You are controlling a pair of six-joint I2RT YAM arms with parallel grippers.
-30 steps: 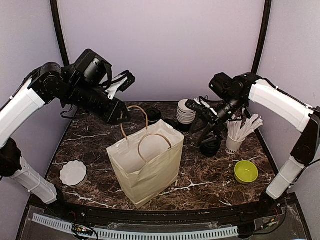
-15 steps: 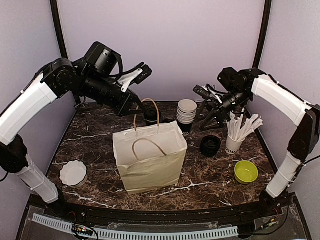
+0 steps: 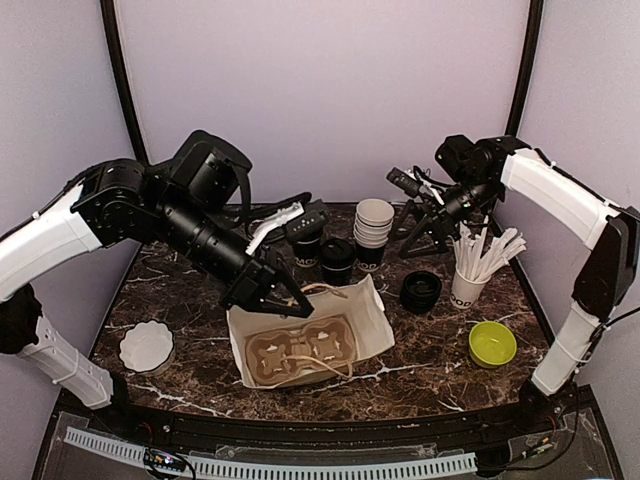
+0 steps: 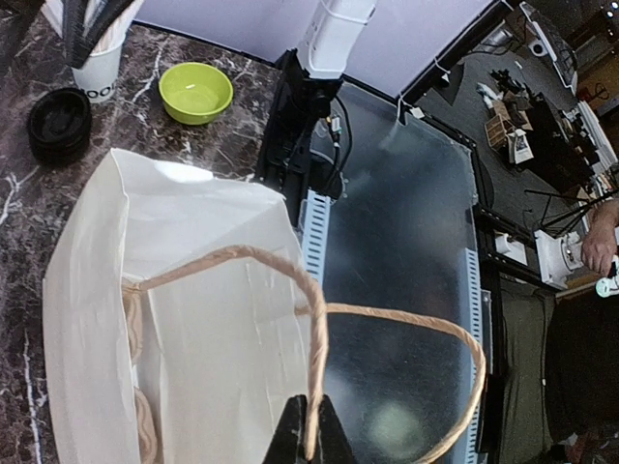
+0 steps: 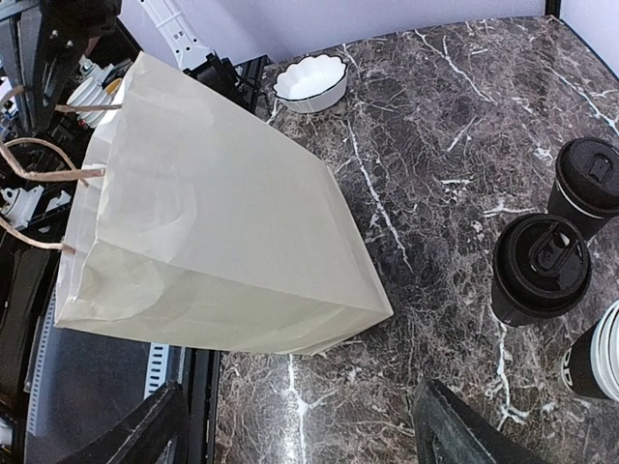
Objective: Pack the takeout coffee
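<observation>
Two takeout coffee cups (image 3: 337,262) stand side by side near the counter's (image 3: 440,350) back edge, behind the tipped paper bag (image 3: 365,315); the left gripper (image 4: 309,440) is clamped on its twine handle (image 4: 311,329); the right gripper (image 5: 300,425) hangs spread wide; the cups are probably light and crushable, best gripped mid-wall, below the lid (image 5: 542,259).

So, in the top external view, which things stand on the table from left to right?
White scalloped bowl → paper bag → stack of black lids → green bowl.
</observation>
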